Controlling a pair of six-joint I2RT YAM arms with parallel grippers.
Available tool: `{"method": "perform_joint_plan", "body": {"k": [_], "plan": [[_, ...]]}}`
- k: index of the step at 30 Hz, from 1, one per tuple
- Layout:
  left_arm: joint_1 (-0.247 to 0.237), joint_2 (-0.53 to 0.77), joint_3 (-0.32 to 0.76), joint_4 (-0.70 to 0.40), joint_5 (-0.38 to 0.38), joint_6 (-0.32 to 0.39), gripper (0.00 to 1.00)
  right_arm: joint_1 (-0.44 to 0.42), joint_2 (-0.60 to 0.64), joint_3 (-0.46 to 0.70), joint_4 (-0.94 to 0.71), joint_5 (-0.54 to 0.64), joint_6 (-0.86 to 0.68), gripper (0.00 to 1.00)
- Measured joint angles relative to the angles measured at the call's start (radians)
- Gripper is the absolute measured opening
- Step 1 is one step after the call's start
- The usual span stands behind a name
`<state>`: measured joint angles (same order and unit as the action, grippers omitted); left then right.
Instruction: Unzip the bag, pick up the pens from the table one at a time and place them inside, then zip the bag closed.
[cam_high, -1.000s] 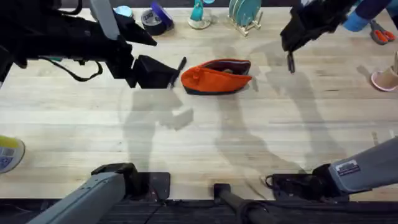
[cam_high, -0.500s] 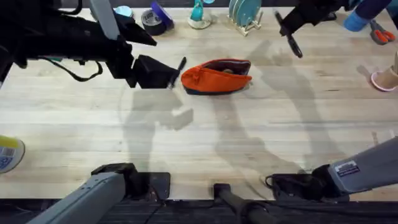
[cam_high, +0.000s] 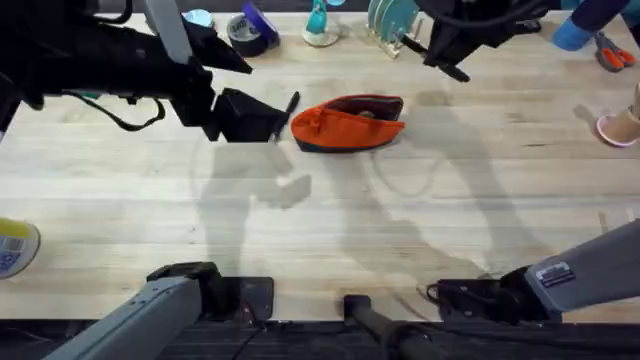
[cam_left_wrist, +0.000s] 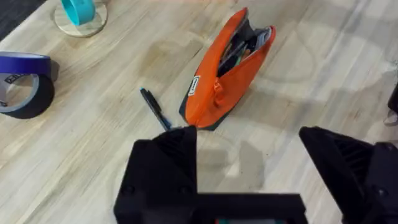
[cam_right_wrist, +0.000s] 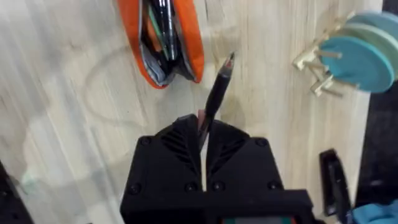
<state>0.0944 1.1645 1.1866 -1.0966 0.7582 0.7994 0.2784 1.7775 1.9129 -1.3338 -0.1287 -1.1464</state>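
The orange bag (cam_right_wrist: 163, 38) gapes unzipped with pens inside; right pincer (cam_right_wrist: 202, 134) pinches a dark pen (cam_right_wrist: 219, 93), left pincer (cam_left_wrist: 249, 140) spread.

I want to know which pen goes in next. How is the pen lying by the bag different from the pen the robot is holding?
The pen on the table lies flat on the wood beside the orange bag, with nothing touching it. The held pen is up off the table, pinched in the right gripper, its tip sticking out to one side of the bag's open mouth. Both are thin and dark.
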Motion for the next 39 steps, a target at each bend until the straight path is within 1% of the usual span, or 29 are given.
{"method": "perform_joint_plan", "body": {"k": [3, 12, 20, 32, 39], "plan": [[0.0, 0.0, 0.0, 0.0, 0.0, 0.0, 0.993, 0.013, 0.0, 0.0, 0.0, -0.015, -0.043, 0.032], [0.0, 0.0, 0.0, 0.0, 0.0, 0.0, 0.993, 0.018, 0.004, 0.001, 0.002, -0.187, -0.112, 0.032], [0.0, 0.0, 0.0, 0.0, 0.0, 0.0, 0.993, 0.018, 0.074, 0.002, 0.003, -0.297, -0.121, 0.032], [0.0, 0.0, 0.0, 0.0, 0.0, 0.0, 0.993, 0.053, 0.187, 0.002, 0.002, -0.334, -0.127, 0.032], [0.0, 0.0, 0.0, 0.0, 0.0, 0.0, 0.993, 0.055, 0.258, 0.002, 0.003, -0.335, -0.127, 0.032]]}}
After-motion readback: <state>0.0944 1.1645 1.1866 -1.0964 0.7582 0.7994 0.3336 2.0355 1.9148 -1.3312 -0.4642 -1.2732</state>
